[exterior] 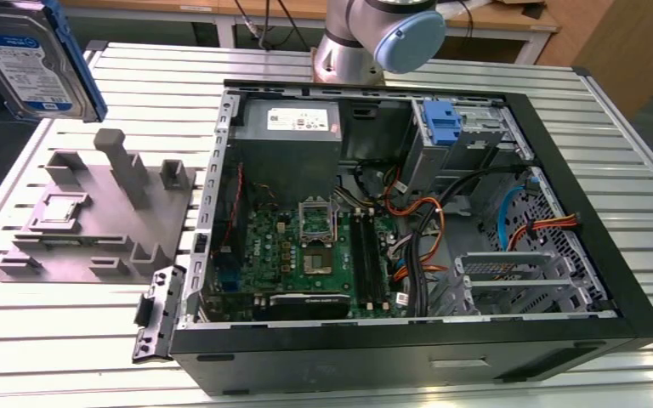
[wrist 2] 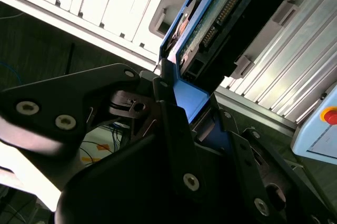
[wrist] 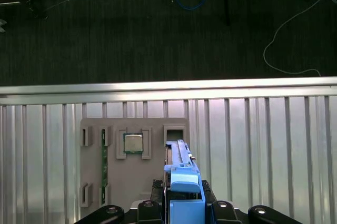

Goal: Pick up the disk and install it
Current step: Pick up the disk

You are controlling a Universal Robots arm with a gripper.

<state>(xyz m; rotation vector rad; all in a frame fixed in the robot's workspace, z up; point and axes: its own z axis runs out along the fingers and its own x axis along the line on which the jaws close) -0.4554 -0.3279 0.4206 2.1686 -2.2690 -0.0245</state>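
Disk (exterior: pixel 26 59): aloft at the exterior view's upper left.
Gripper (wrist: pixel 182 197): fingers pinching the blue carrier.
Fixture (wrist: pixel 131 182): holds square chip (wrist: pixel 133 143) and green strip (wrist: pixel 105 166).
Case (exterior: pixel 417 361): open, with blue bracket (exterior: pixel 445 127) in its bay.

Exterior view overlooks the table (exterior: pixel 54 340) from high; first wrist view shares its grey fixture (wrist: pixel 131 176).

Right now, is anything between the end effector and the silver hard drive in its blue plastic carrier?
Nothing. In the second wrist view the end effector clamps directly on the blue plastic carrier frame of the silver hard drive.
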